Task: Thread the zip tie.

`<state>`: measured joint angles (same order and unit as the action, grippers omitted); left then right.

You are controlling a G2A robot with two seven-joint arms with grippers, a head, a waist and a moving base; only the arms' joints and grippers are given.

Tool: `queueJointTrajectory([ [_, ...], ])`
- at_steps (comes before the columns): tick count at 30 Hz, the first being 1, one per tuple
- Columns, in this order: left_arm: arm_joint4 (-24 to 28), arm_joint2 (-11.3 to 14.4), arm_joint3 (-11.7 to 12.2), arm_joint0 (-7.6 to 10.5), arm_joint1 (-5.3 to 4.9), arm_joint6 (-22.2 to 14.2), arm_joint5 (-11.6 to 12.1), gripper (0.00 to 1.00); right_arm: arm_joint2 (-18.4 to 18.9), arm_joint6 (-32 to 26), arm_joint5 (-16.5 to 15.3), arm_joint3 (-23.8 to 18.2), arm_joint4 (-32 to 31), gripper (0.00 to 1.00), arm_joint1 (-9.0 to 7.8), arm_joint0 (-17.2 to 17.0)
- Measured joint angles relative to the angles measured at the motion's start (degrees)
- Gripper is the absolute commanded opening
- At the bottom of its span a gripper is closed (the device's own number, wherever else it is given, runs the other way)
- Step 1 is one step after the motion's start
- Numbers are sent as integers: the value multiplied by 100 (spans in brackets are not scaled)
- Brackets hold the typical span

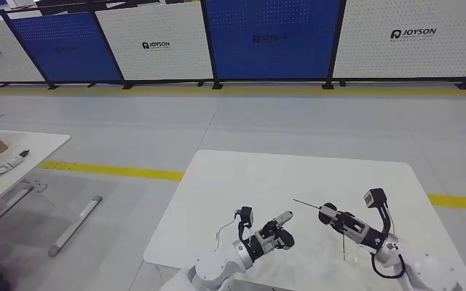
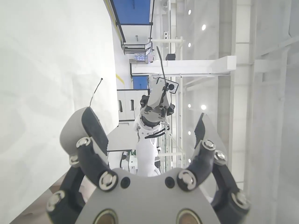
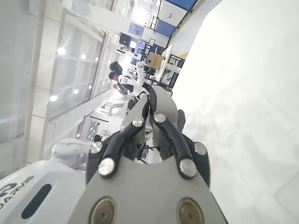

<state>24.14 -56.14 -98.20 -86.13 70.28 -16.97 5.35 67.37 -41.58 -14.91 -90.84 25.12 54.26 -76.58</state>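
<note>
A robotics test hall: blue and white pegboard partitions (image 1: pixel 273 40) across the top of the frame, a yellow floor line (image 1: pixel 109 170), a white table (image 1: pixel 291 174), another white robot (image 3: pixel 132 82) behind.

Bright ceiling lamps (image 3: pixel 61 51) flare; white table (image 3: pixel 245 75) looks perhaps overexposed.

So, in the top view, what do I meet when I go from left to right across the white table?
The left gripper → the zip tie → the right gripper, which holds it.
</note>
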Motion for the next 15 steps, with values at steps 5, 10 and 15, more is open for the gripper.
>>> queueJointTrajectory([
  [5,114,347,-38,269,98,26,136,100,0,0,0,0,0,0,0,0],
  [10,179,649,303,788,249,482,235,100,0,0,0,0,0,0,0,0],
  [15,169,648,300,771,248,456,236,100,0,1,0,0,0,0,0,-1],
])
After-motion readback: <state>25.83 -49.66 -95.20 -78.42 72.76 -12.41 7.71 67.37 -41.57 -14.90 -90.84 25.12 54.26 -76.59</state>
